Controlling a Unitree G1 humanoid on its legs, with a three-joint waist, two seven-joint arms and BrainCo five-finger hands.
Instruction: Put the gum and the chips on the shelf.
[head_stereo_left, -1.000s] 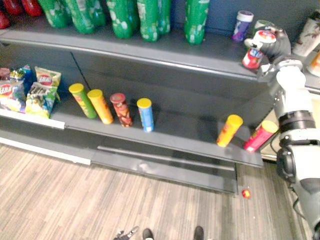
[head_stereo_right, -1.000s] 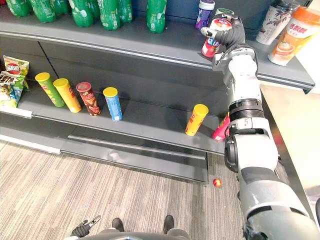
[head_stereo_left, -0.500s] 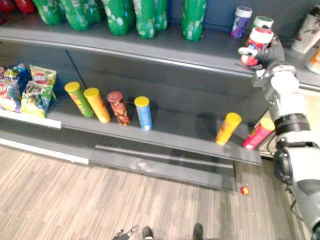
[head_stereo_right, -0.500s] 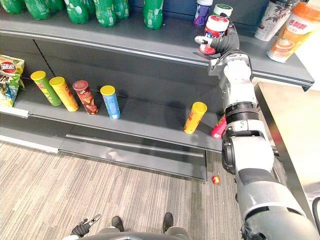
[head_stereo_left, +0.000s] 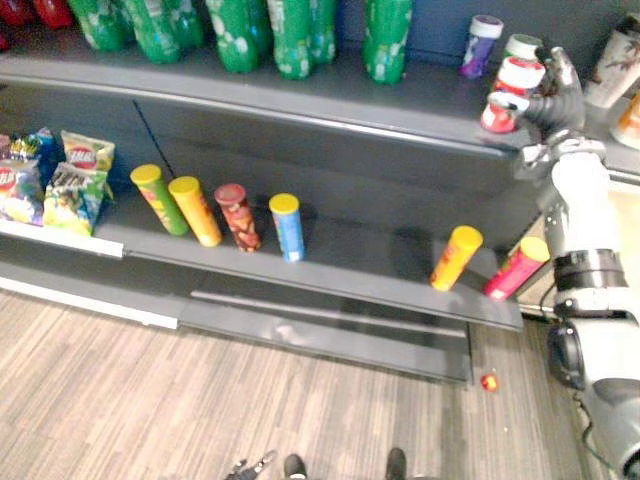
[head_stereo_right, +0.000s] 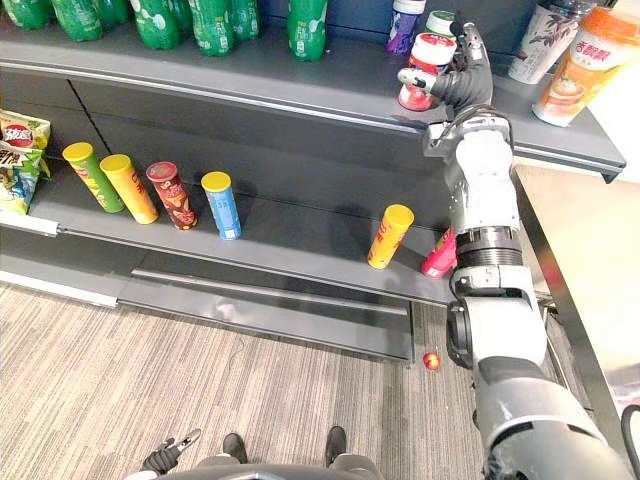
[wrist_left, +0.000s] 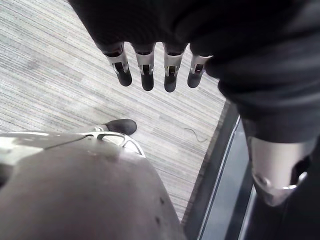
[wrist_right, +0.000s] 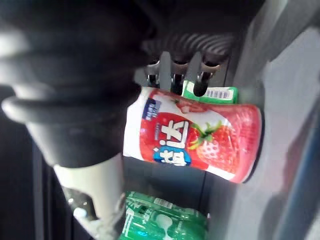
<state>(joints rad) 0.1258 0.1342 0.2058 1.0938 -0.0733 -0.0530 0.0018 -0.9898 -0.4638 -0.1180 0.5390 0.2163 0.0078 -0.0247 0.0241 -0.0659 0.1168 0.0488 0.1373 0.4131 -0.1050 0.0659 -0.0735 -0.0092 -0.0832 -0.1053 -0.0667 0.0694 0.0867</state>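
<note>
The red-and-white strawberry-printed gum bottle (head_stereo_right: 432, 58) stood on the dark grey upper shelf (head_stereo_right: 250, 75), near its front edge and toward the right end. The right hand (head_stereo_right: 465, 85) was against it from the right. Its fingers (head_stereo_right: 470, 38) were stretched upward beside the bottle rather than wrapped round it, and its thumb reached across the front of the bottle. Whether the thumb pressed on the label could not be told.

Just behind the bottle stood a green tub with a white-rimmed lid (head_stereo_left: 522, 44) and a purple-and-white bottle (head_stereo_left: 484, 45). Further right on the same shelf were a patterned paper cup (head_stereo_right: 540, 40) and an orange cup (head_stereo_right: 585, 65). A row of green plastic bottles (head_stereo_left: 290, 35) filled the shelf's left part.

On the grey lower shelf (head_stereo_right: 300, 245) stood four tall chip cans in a row: a green can (head_stereo_right: 88, 175), a yellow can (head_stereo_right: 128, 188), a dark red can (head_stereo_right: 172, 195) and a blue can (head_stereo_right: 221, 204). Well to the right, a yellow-orange can (head_stereo_right: 390, 236) and a pink can (head_stereo_right: 440, 255) stood apart from them. Colourful chip bags (head_stereo_left: 60, 180) lay at the shelf's left end.

A small red object (head_stereo_left: 490, 381) lay on the striped wood-look floor (head_stereo_left: 150, 400) below the shelf's right end. The left hand (wrist_left: 146, 70) hung over the floor with its fingers straight and spread, holding nothing.
</note>
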